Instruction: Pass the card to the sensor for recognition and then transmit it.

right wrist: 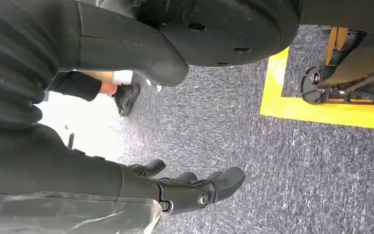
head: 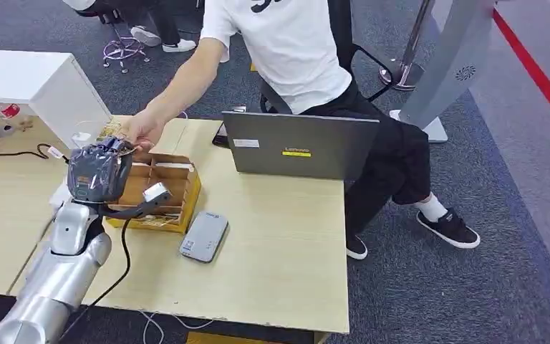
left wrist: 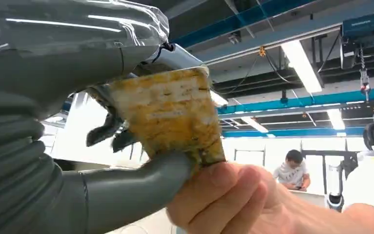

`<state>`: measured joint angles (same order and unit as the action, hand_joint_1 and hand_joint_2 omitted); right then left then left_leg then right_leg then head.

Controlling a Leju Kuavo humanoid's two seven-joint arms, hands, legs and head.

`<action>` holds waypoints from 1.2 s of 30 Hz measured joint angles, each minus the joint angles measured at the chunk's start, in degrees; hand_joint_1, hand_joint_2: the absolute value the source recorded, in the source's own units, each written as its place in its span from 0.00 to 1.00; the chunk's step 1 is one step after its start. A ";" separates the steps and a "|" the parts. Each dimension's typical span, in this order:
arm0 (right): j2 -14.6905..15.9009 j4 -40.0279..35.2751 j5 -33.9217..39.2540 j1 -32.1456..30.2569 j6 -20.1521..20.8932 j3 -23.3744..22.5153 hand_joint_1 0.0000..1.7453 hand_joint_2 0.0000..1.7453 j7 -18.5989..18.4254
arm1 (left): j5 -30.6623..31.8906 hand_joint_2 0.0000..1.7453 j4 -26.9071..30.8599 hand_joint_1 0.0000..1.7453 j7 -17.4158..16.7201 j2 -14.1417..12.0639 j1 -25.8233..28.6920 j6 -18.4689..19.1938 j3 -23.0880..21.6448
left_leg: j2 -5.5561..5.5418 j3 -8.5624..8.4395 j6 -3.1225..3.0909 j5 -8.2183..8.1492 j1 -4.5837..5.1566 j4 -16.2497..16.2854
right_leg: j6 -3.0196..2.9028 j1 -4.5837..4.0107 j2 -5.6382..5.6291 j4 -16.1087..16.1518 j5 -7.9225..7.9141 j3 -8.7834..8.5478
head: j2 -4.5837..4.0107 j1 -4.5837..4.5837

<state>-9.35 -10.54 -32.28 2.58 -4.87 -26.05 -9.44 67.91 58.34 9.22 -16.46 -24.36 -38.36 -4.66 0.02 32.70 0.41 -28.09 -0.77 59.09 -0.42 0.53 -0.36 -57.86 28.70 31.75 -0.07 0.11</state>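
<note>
- left hand (head: 100,170) is raised over the tabletop (head: 286,244), pinching the yellowed card (left wrist: 173,114) between its thumb and fingers
- a person's hand (left wrist: 229,200) has got hold of the same card at its other end, so both are on it
- the grey sensor (head: 204,236) sits flat on the tabletop just beside the cardboard box (head: 161,193)
- right hand (right wrist: 195,187) hangs over the carpet, fingers apart, holding nothing
- a laptop (head: 301,147) sits at the far edge
</note>
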 joint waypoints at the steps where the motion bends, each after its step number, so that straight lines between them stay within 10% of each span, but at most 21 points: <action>1: 0.00 0.00 0.00 0.01 0.00 0.00 0.00 1.00 0.00 | -0.05 1.00 0.04 0.00 0.06 0.02 0.10 -0.07 0.07 | -0.02 0.01 0.00 0.00 0.00 0.00 | 0.00 0.00 0.02 0.00 0.00 0.00 | 0.00 0.00; 10: -0.13 0.00 0.09 0.01 -0.02 -0.94 0.00 1.00 0.37 | -1.14 1.00 4.51 0.00 2.03 0.81 4.56 0.15 0.18 | 0.00 0.02 0.00 -0.01 0.00 0.00 | 0.00 0.00 0.01 0.02 0.00 0.04 | 0.00 0.00; 22: -0.44 0.00 0.88 -0.04 -0.24 -3.23 0.00 1.00 0.98 | -10.75 1.00 17.26 0.00 7.02 5.90 15.68 14.36 -2.85 | 0.01 0.05 -0.01 -0.03 0.01 0.00 | 0.00 0.01 0.00 0.04 0.00 0.08 | 0.00 0.00; 36: -0.46 0.00 -1.75 -0.03 0.07 -3.67 0.00 1.00 0.59 | 3.83 1.00 15.54 0.00 0.83 2.25 21.97 6.82 -5.51 | -0.01 0.08 0.03 -0.01 -0.01 -0.02 | -0.03 0.00 0.03 0.01 0.01 0.10 | 0.00 0.00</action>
<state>-9.81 -10.53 -34.03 2.56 -4.81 -29.73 -8.85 71.74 73.88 10.05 -14.21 -2.38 -31.54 -10.16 0.02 32.78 0.44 -28.10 -0.77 59.07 -0.45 0.53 -0.34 -57.86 28.71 31.85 -0.07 0.11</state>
